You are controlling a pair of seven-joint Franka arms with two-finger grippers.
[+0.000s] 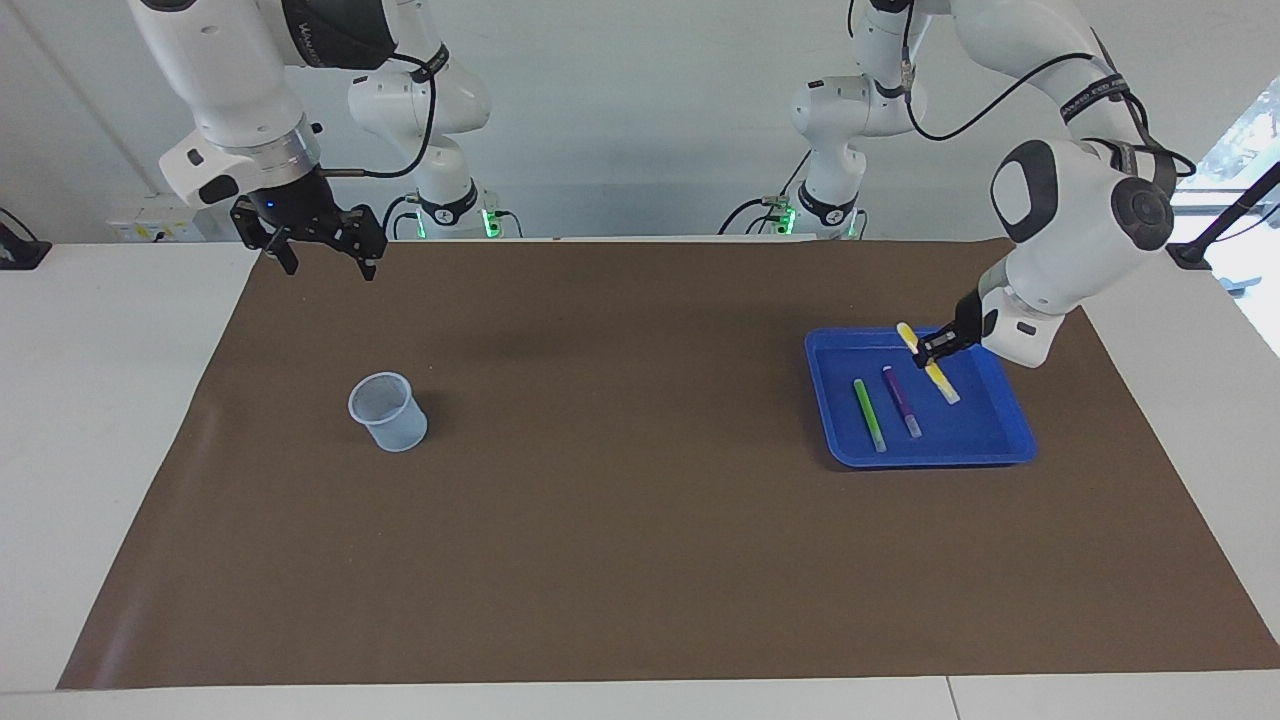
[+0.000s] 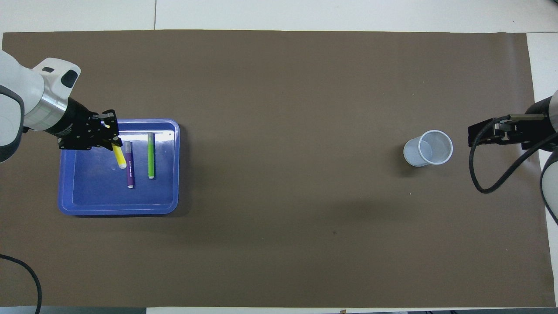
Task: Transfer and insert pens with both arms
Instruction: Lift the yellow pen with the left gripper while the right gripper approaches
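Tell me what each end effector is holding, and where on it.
Left end effector grips the slim yellow marker pen near its upper end, over the blue tray. Right end effector holds nothing.

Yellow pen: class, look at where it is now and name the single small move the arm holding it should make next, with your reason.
Probably carry it toward the table's middle. The left claw is shut on the yellow pen, raised over the blue tray; the mesh cup stands at the right arm's end, where the open right claw waits, so a handover seems to be needed.
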